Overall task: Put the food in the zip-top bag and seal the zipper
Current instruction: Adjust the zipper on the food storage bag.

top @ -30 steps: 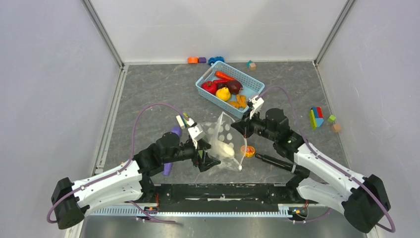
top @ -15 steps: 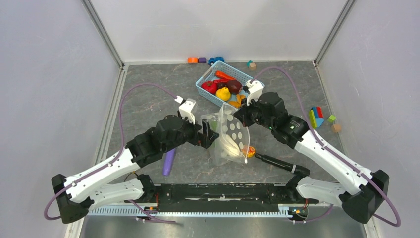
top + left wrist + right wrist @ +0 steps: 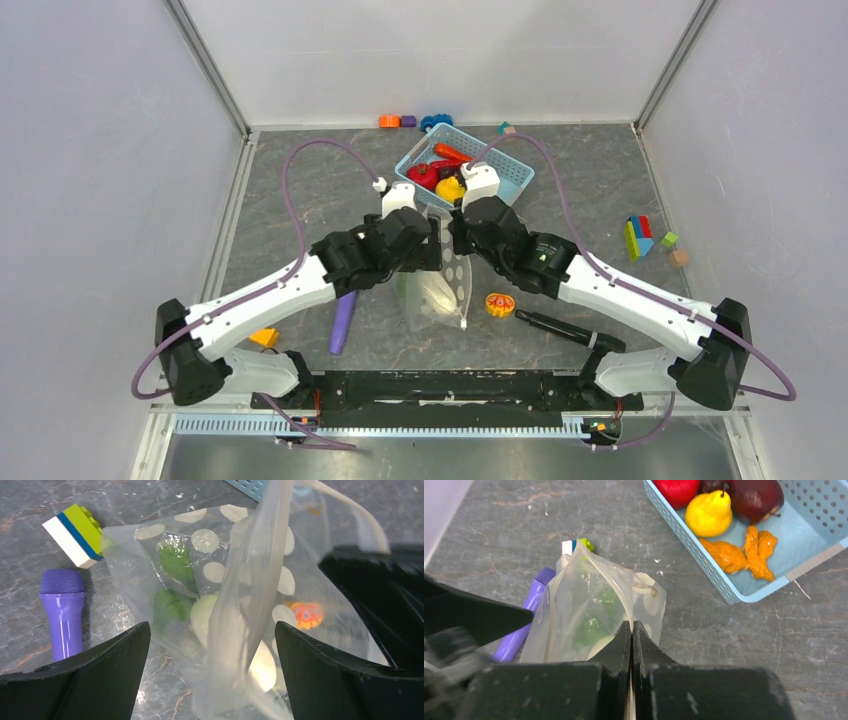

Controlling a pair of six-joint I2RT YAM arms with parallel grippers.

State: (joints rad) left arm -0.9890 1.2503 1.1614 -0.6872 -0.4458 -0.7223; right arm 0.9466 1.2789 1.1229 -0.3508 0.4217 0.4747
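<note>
Most of the food had not yet gone into the zip-top bag [image 3: 440,290]. The red tomato [image 3: 679,490], yellow pear [image 3: 710,514], dark maroon ball [image 3: 756,497] and orange carrot pieces [image 3: 744,550] all lay in the light-blue basket [image 3: 689,545] at the far side of the counter [image 3: 300,190]. An orange-red slice [image 3: 498,303] sat on the counter just beside the bag, outside it.

Through the dotted film the left wrist view showed something green [image 3: 172,565] and its pale stalk, probably bok choy, already inside.

The bag hung lifted between the two arms, near the basket. The right tool [image 3: 631,630] was pressed together on the upper edge of the bag, carrying it. The left tool [image 3: 211,630] stood spread wide, its fingers on either side of the bag and, as far as could be seen, not gripping it.

The mouth looked loose and unsealed; the zipper itself was too faint to pick out. By my judgement the job was in its early part: several foods to load, then the seal to press shut. A purple stick [image 3: 342,320] lay near the bag.
</note>
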